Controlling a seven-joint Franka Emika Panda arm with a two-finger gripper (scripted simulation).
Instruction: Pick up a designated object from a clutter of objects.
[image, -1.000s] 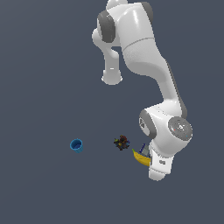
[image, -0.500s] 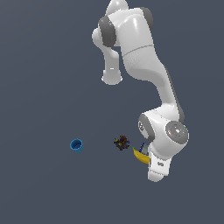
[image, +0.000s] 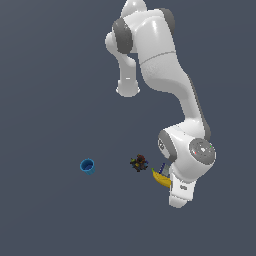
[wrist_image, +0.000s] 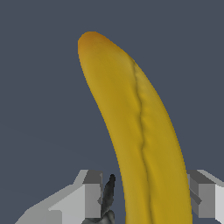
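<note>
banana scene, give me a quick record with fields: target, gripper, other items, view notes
target: banana, long, curved, yellow, one tip darker orange
gripper: gripper straddles the banana, one finger on each side, a gap showing by this finger; contact cannot be told
other items: blue cup apart toward the exterior view's left; dark multicoloured lump close beside the banana
view notes: in the exterior view the arm's wrist hides most of the banana; only a yellow end shows
</note>
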